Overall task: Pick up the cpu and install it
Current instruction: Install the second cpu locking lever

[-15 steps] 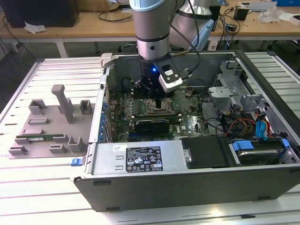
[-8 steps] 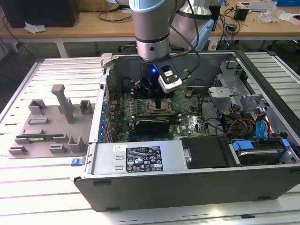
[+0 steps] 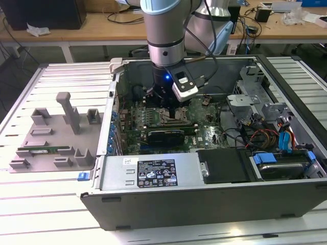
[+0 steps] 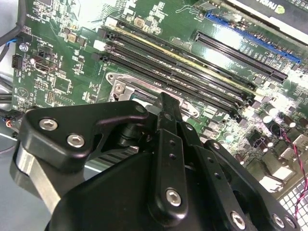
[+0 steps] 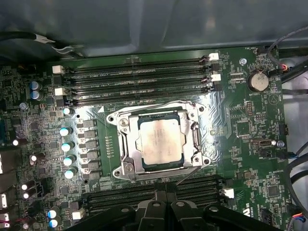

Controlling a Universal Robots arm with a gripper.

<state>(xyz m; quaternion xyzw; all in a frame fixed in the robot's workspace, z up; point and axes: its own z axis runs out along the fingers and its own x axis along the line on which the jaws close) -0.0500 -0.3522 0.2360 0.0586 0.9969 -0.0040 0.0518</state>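
Claw: black, multi-link, fingers drawn together to one narrow tip in second wrist view; nothing seen between them. Hangs just above the socket area, inside the open grey computer case.

Cpu: flat square chip w/ silver metal top, lying in the square metal-framed socket, flat and square to frame as far as first wrist view shows. Apart from claw.

Adjacent: black memory slots either side of socket; green motherboard beneath.

Handling note: judged seated; to finish well, confirm chip sits level in frame, no corner riding up, and press only straight down, lightly.
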